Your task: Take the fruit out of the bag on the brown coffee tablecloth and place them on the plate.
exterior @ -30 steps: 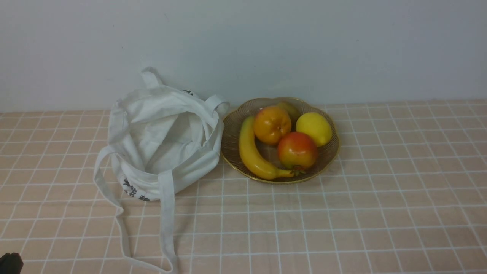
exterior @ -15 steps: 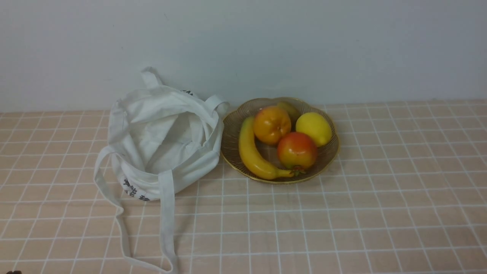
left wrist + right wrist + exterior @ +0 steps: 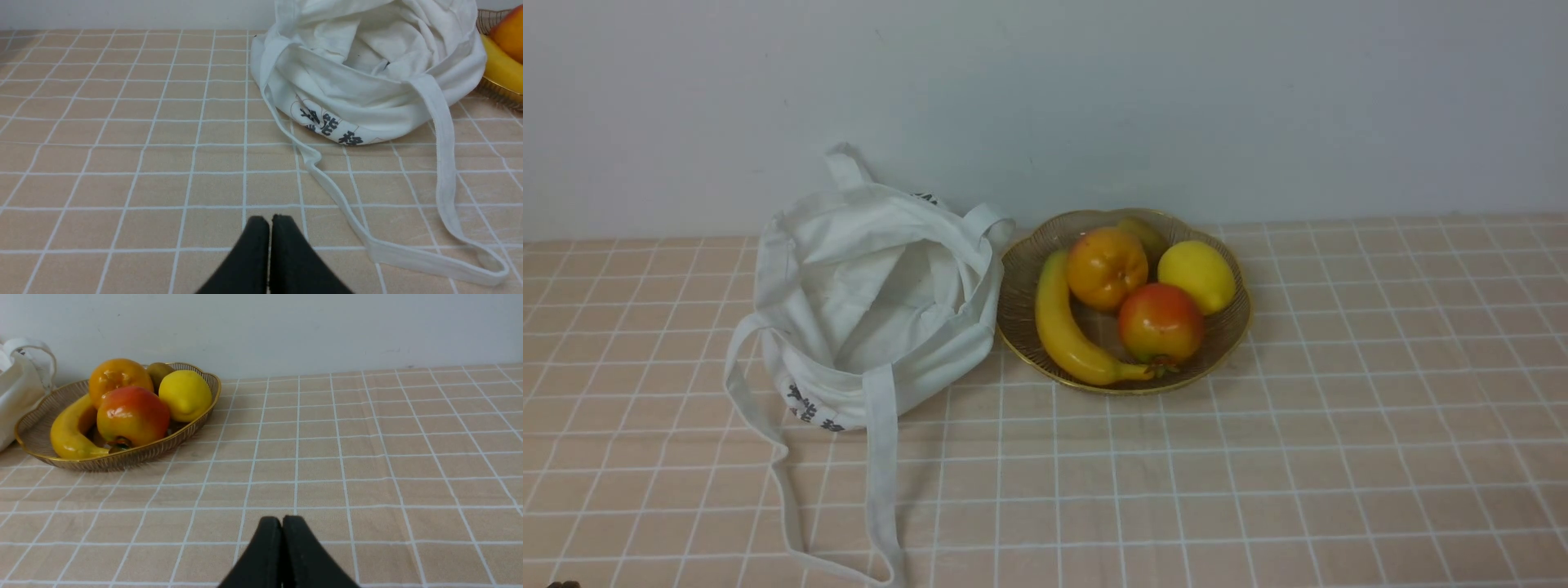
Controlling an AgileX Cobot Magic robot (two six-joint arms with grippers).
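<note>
The glossy orange fruit (image 3: 1106,266) lies in the brownish glass plate (image 3: 1233,331) right of the white bag (image 3: 874,302); it also shows in the right wrist view (image 3: 118,377), with the plate (image 3: 36,420). The bag gapes open with nothing visible inside and shows in the left wrist view (image 3: 367,77) with dark characters on its side. The checked tablecloth (image 3: 1339,457) covers the table. My left gripper (image 3: 269,220) is shut and empty, low over the cloth near the bag's straps. My right gripper (image 3: 282,520) is shut and empty over bare cloth, right of the plate.
In the plate also lie a banana (image 3: 1066,327), a red-and-yellow fruit (image 3: 1161,322), a lemon (image 3: 1197,276) and a kiwi (image 3: 1145,235). The bag's long straps (image 3: 878,482) trail toward the front edge. A pale wall stands right behind bag and plate.
The dark tip of my left arm at the lower left corner of the front view has sunk almost out of frame. Bag, plate and fruit have not moved.
</note>
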